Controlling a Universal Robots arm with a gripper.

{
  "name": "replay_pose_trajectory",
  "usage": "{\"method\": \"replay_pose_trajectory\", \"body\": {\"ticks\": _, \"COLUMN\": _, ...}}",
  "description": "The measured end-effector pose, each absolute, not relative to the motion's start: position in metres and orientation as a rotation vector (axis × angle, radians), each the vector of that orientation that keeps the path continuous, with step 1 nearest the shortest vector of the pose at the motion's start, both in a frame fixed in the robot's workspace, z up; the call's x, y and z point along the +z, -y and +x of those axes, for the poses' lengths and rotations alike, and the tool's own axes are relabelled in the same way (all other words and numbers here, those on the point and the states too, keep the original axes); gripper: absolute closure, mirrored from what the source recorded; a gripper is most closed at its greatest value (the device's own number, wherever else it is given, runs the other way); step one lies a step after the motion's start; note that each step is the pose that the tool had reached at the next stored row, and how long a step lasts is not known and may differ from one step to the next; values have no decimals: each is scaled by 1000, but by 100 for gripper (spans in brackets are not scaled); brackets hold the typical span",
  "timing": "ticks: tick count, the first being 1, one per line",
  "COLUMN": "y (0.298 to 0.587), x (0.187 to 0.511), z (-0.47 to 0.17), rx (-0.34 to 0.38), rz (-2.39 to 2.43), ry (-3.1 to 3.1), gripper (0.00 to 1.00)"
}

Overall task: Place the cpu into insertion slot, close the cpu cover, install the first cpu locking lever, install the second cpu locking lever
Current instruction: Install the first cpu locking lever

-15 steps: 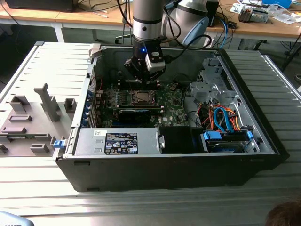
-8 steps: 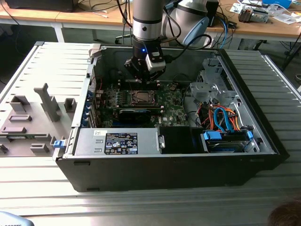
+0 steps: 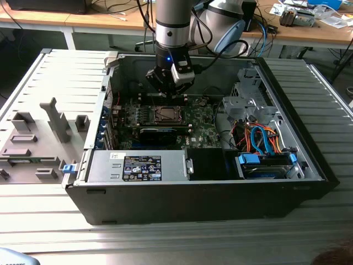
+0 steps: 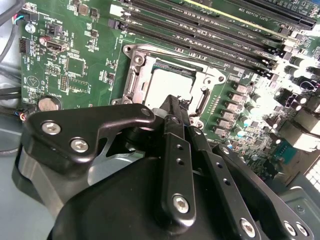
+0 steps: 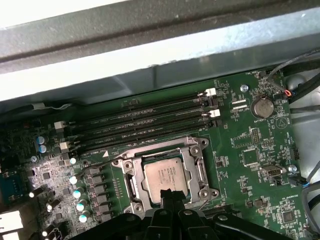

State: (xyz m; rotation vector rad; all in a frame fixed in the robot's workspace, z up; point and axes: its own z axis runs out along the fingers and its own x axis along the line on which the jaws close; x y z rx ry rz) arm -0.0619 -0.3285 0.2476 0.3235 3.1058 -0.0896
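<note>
The cpu (image 5: pixel 164 173) lies flat in its socket on the green motherboard (image 5: pixel 250 160), silvery top up; it also shows as the cpu (image 4: pixel 164 82). The cpu cover (image 5: pixel 199 170) is a silver frame lying down around the chip. My gripper (image 5: pixel 168 196) hovers just over the near edge of the socket, fingers pressed together and holding nothing; in the second wrist view the gripper (image 4: pixel 172 101) tapers to a point at the chip's edge. In the exterior view the gripper (image 3: pixel 168 88) hangs inside the open computer case, above the socket (image 3: pixel 165 114). A thin wire lever (image 5: pixel 97 163) runs beside the socket.
Memory slots (image 5: pixel 150 122) run along the far side of the socket. A black graphics card (image 3: pixel 158 133), a power supply (image 3: pixel 140 165), a drive cage (image 3: pixel 251 99) and orange and blue cables (image 3: pixel 259 138) fill the case. A grey fixture (image 3: pixel 52 118) stands on the exterior view's left.
</note>
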Motion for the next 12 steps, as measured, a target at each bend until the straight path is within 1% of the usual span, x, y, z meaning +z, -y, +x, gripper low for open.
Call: {"method": "replay_pose_trajectory", "body": {"ticks": 12, "y": 329, "x": 248, "z": -62, "rx": -89, "rz": 304, "ry": -3107, "gripper": 89}}
